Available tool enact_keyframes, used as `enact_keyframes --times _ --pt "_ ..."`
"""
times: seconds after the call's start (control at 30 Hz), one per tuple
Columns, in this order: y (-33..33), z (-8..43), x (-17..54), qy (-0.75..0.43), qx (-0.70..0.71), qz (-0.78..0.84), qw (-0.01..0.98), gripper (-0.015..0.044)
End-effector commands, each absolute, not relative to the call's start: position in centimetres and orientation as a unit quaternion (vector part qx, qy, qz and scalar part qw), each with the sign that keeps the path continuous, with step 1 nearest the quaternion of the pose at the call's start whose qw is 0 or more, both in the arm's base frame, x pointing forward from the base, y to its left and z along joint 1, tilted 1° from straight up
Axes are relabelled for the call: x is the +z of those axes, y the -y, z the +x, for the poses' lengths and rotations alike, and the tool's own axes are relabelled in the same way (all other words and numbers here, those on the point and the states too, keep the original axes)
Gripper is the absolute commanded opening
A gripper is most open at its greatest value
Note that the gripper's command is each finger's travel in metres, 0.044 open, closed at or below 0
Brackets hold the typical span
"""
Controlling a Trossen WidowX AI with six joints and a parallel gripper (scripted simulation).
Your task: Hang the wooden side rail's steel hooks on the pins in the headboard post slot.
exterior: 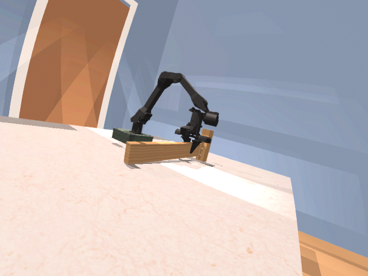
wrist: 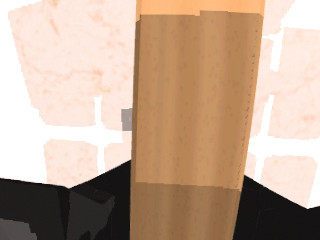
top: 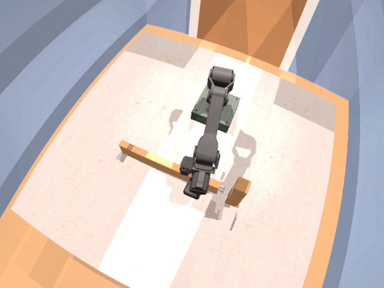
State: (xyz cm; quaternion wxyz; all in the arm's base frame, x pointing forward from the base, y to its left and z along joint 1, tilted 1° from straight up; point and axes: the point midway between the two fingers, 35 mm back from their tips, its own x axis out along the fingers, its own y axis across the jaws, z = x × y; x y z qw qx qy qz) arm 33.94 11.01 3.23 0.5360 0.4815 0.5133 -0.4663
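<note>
The wooden side rail (top: pixel 161 161) (exterior: pixel 157 152) (wrist: pixel 195 100) stands on edge, roughly level; whether its underside touches the table is hard to tell. My gripper (exterior: pixel 192 146) (wrist: pixel 179 165) is shut on the rail near its hook end, one finger on each side. In the top view the arm hides the fingertips. The two steel hooks (top: pixel 221 188) stick out of the rail's end toward the headboard post (top: pixel 241 188) (exterior: pixel 207 135). A small gap shows between hooks and post in that view. The post stands upright; the pins inside its slot cannot be made out.
The arm's dark green base block (top: pixel 198 116) (exterior: pixel 118 135) sits behind the rail. The arm arches from it over the rail. The pale table (top: pixel 102 102) (exterior: pixel 148 214) has a wooden border, and its right edge lies beyond the post in the top view.
</note>
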Motion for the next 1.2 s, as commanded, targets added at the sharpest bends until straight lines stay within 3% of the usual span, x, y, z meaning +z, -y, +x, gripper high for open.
enact_keyframes --times 0.0,1.17 --pt "-11.20 34.19 3.57 -0.512 -0.464 0.486 0.536 0.0000" --pt "-11.57 34.01 3.35 -0.512 -0.464 0.486 0.536 0.0000"
